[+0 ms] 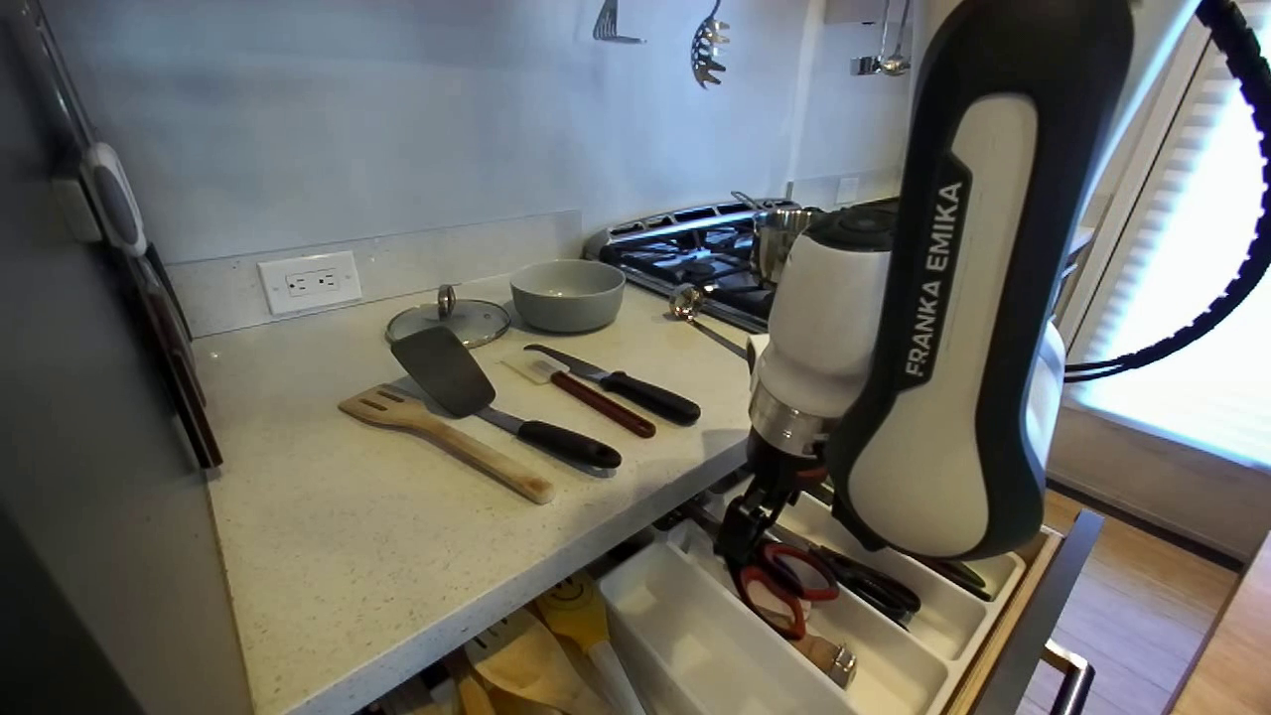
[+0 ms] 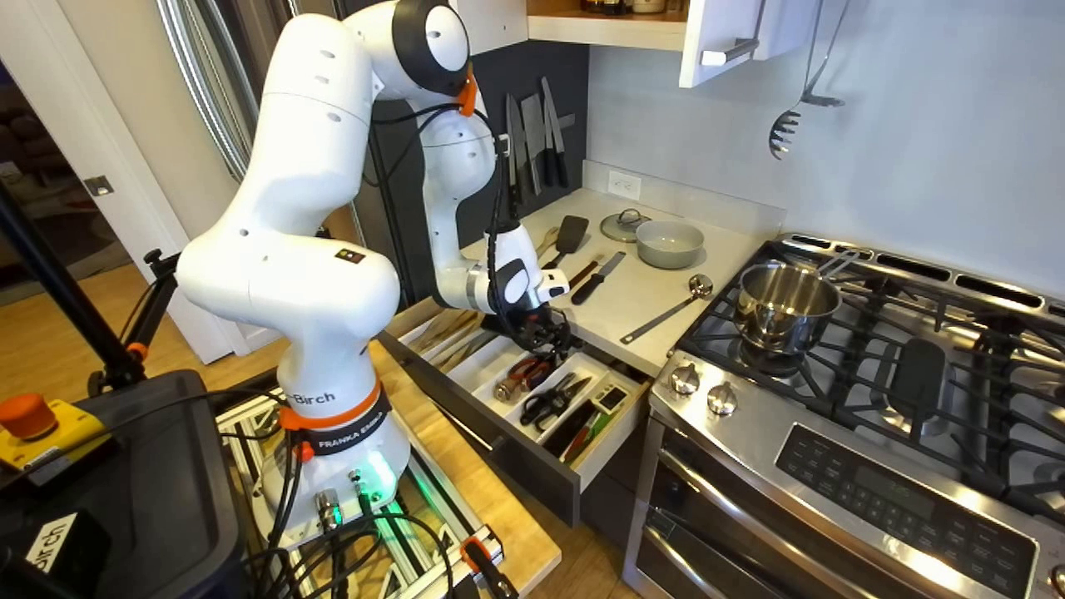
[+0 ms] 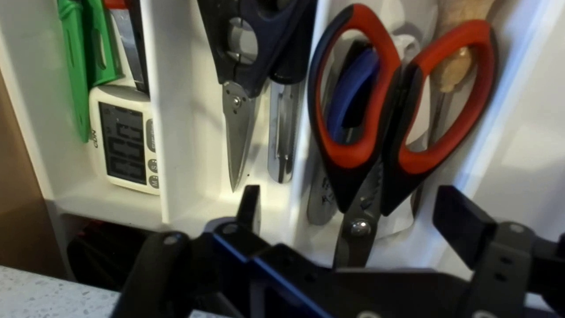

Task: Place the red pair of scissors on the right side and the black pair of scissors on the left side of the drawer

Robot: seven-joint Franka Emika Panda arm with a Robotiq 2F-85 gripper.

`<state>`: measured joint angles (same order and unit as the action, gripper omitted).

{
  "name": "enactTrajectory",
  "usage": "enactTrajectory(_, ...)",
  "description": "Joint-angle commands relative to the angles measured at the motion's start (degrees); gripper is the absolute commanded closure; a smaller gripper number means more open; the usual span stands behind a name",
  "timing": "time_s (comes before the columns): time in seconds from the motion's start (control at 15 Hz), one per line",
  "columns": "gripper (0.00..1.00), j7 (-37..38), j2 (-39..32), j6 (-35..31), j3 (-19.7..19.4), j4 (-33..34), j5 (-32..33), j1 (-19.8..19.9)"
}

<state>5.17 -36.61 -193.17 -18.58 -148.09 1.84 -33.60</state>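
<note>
The red pair of scissors (image 3: pixel 379 110) lies in a narrow compartment of the drawer (image 2: pixel 617 437), handles toward the top of the wrist view. It also shows in both exterior views (image 1: pixel 794 621) (image 2: pixel 532 366). My gripper (image 3: pixel 348 190) is open above it, one finger on each side of the blades, not touching them. The blade tips are hidden behind the gripper. The black pair of scissors (image 3: pixel 273 48) lies in the neighbouring compartment beside a silver-ended tool. It also shows in both exterior views (image 1: pixel 874 586) (image 2: pixel 549 403). The gripper also shows in both exterior views (image 1: pixel 745 536) (image 2: pixel 549 337).
A white timer (image 3: pixel 121 137) and green-handled tools (image 3: pixel 77 66) fill another compartment. Dividers (image 3: pixel 156 110) rise between compartments. The countertop (image 1: pixel 328 556) edge overhangs the drawer's back. It carries a black spatula (image 1: pixel 447 372), knives, a grey bowl (image 1: pixel 568 303). A stove with a pot (image 2: pixel 786 312) stands beside.
</note>
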Motion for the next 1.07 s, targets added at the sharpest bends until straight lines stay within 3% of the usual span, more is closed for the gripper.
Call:
enactTrajectory(0.0,0.09,-3.53,-2.33,-3.15,4.31,1.81,-2.73,5.16)
enactTrajectory(0.33,0.52,-5.66,-3.68,-5.8,7.99,3.44,-3.14,9.93)
enactTrajectory(0.4,0.46,-5.9,-4.0,-6.28,8.54,3.73,-3.14,10.54)
enactTrajectory(0.47,0.47,-6.14,-4.29,-6.77,9.06,4.08,-3.13,11.2)
enactTrajectory(0.8,0.23,-6.7,-5.61,-8.89,12.18,5.3,-2.56,14.45)
enactTrajectory(0.87,0.23,-6.85,-5.98,-9.09,12.64,5.55,-2.49,14.86)
enactTrajectory(1.0,0.35,-7.28,-6.55,-9.58,13.38,5.84,-2.35,15.65)
